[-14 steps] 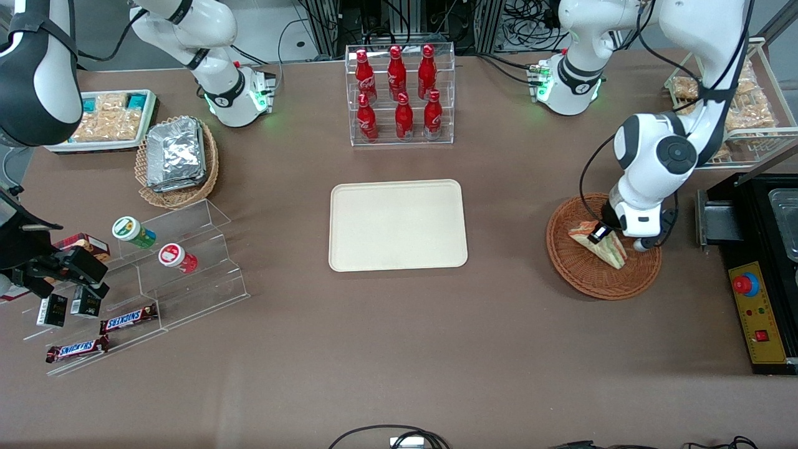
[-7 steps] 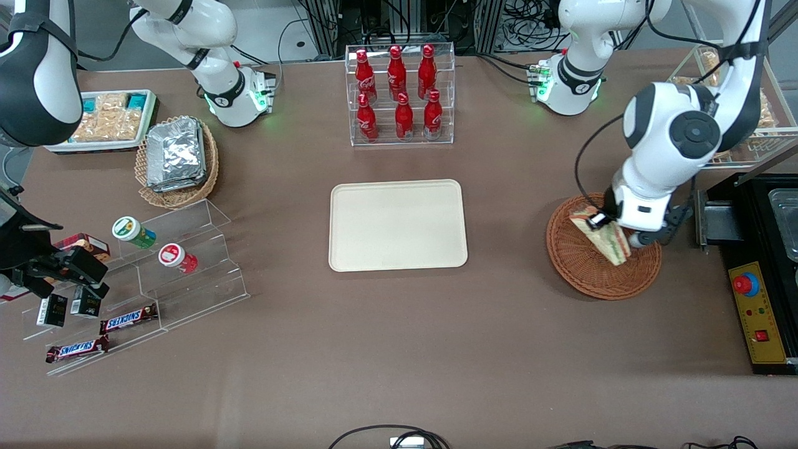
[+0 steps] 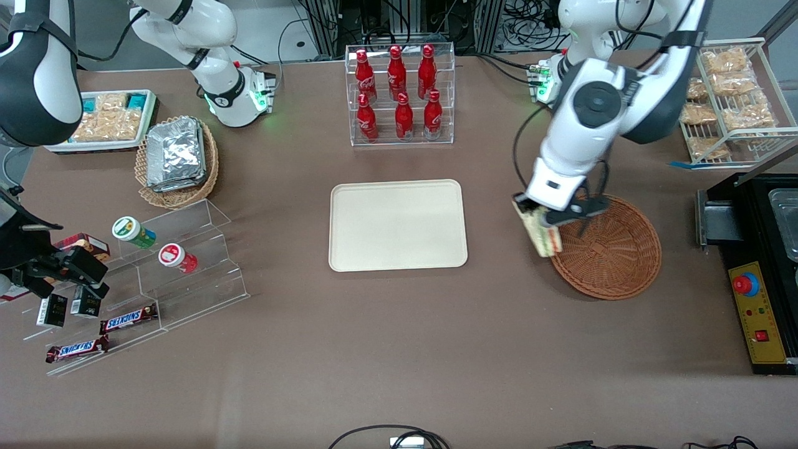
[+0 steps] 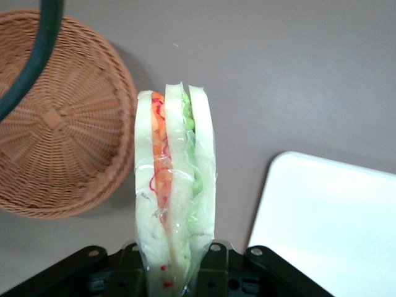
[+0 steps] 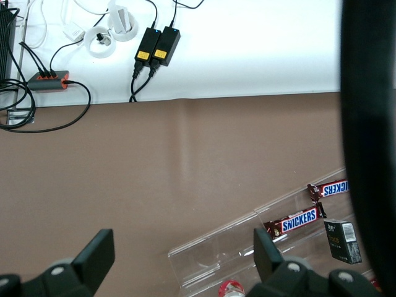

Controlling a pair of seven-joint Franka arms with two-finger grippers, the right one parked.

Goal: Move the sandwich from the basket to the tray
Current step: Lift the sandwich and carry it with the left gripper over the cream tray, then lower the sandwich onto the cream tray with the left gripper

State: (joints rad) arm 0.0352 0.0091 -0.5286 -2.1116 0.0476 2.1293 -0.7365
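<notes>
**Sandwich aloft at the basket's edge**

The left arm's gripper [image 3: 541,218] hangs in the air over the rim of the basket [image 3: 614,249], on the side that faces the tray [image 3: 398,225], and its fingers are clamped on the sandwich [image 3: 541,232]. The wedge hangs below the fingers, clear of the wicker, with the table showing beneath part of it.

The wrist camera gives the close look: the sandwich [image 4: 175,192] stands edge-on, gripped at one end, with the other end pointing away from the gripper [image 4: 176,272]. Three white bread slices run side by side, orange and red filling in one gap, green in the other, and the clear wrap shines over all of it. A black finger presses against each outer bread face, so the pinch goes across the layers.

In that same view the basket [image 4: 55,136] sits beside the sandwich with nothing in it, bare brown table lies under the wedge, and a rounded corner of the tray [image 4: 328,229] shows near it.

From the front, the sandwich sits between basket and tray, just at the basket's edge and well apart from the tray. The tray lies flat at the middle of the table, nearer the front camera than the rack of red bottles [image 3: 399,93].
</notes>
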